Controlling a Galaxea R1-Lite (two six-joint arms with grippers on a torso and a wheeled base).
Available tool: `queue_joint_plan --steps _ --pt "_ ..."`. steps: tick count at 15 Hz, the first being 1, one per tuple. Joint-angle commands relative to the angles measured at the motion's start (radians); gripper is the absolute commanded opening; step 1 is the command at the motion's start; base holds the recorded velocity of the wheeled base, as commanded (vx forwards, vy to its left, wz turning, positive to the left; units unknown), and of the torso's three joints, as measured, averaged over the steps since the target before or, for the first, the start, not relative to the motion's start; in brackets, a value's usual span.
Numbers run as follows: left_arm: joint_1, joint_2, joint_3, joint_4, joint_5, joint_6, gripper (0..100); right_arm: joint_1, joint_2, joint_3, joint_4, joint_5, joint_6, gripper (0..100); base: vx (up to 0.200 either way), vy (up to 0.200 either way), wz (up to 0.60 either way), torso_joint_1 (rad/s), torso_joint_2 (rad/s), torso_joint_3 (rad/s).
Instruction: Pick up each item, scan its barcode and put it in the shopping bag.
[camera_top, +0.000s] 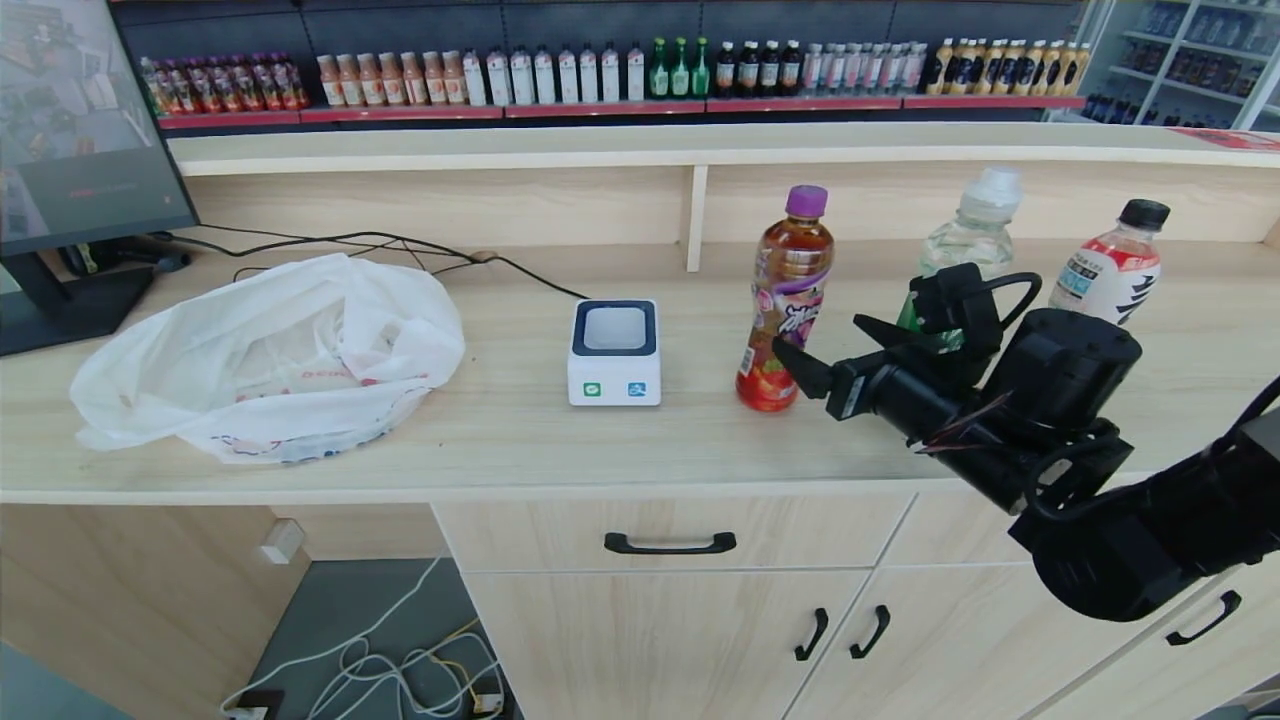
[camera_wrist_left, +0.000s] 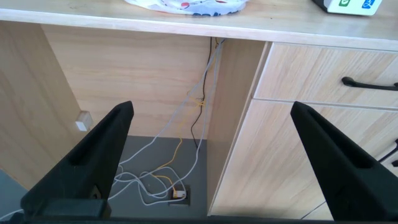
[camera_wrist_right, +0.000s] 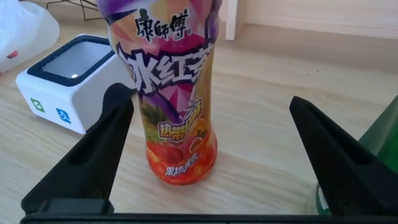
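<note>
While the right gripper (camera_top: 825, 338), fingers apart, is beside the tea-filled plastic bottle (camera_top: 790, 300), a crumpled white bag (camera_top: 270, 360) lies left.

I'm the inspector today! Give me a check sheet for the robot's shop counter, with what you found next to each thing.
Surface: pale wood counter.
Job's things: shopping bag lying crumpled on the robot's left; scanner mid-counter; tea bottle, clear bottle and white bottle upright on the right.
Clutter: nothing seen.
Grippers: right gripper open, facing the tea bottle; left gripper open, low before the cupboard front.
Cables: black cables behind the bag; floor wires below.
Surroundings: monitor, drinks shelf, drawers.
</note>
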Motion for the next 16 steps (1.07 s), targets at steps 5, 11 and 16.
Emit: queue_joint_plan --steps 5,11,16 --pt "0.0 0.0 0.0 0.0 0.0 0.0 100 0.047 0.042 -0.056 0.0 -0.074 -0.014 100 0.0 0.0 0.0 0.0 0.0 0.0" --pt "0.0 0.0 0.0 0.0 0.0 0.0 100 0.08 0.049 -0.06 -0.002 -0.15 -0.017 100 0.0 0.0 0.0 0.0 0.0 0.0" --pt "0.0 0.0 0.0 0.0 0.0 0.0 100 0.102 0.102 -0.175 -0.008 -0.232 -0.017 100 0.0 0.0 0.0 0.0 0.0 0.0"
